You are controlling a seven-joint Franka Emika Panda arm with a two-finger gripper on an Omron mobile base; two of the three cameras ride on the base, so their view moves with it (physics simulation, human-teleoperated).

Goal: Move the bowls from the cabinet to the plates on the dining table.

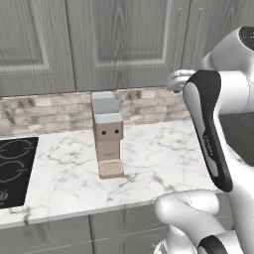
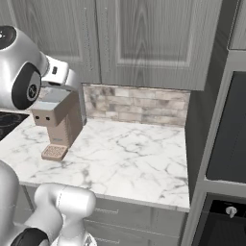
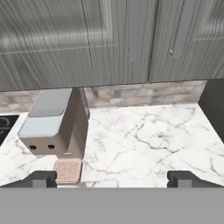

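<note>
1. Coffee machine (image 1: 107, 134) upright on marble bench (image 1: 158, 158), drip tray toward the front edge; black hob (image 1: 15, 168) at the bench's left end.
2. Dark oven column (image 2: 226, 144) at the bench's right end.
3. Cabinet (image 3: 109, 39) above the bench, doors shut, slim bar handles (image 3: 181, 30) vertical.
4. Gripper (image 3: 112, 179) spread wide, empty, facing cabinet doors and backsplash (image 2: 137, 105).

A tan coffee machine (image 1: 108, 134) stands on the marble counter (image 1: 158, 158), right of the black hob (image 1: 14, 171), below the closed grey cabinet (image 1: 119, 42).
</note>
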